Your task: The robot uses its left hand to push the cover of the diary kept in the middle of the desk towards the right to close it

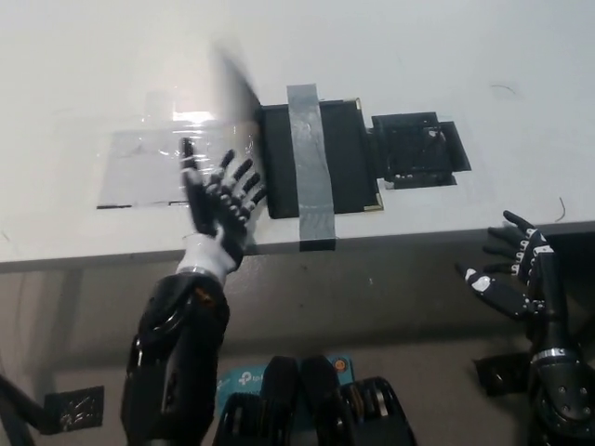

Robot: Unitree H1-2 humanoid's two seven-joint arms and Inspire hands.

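Observation:
The black diary (339,153) lies in the middle of the white desk, its right half held down by a strip of grey tape (310,158). Its left cover (244,93) is lifted off the desk and stands nearly upright, blurred with motion. My left hand (221,200) is open with fingers spread, raised just left of the spine and close against the lifted cover. My right hand (516,274) hangs open below the desk's front edge at the lower right.
A clear plastic sheet (153,163) taped to the desk lies bare where the cover was. A black flat piece (418,149) sits to the right of the diary. The desk's front edge (418,237) runs across below the diary.

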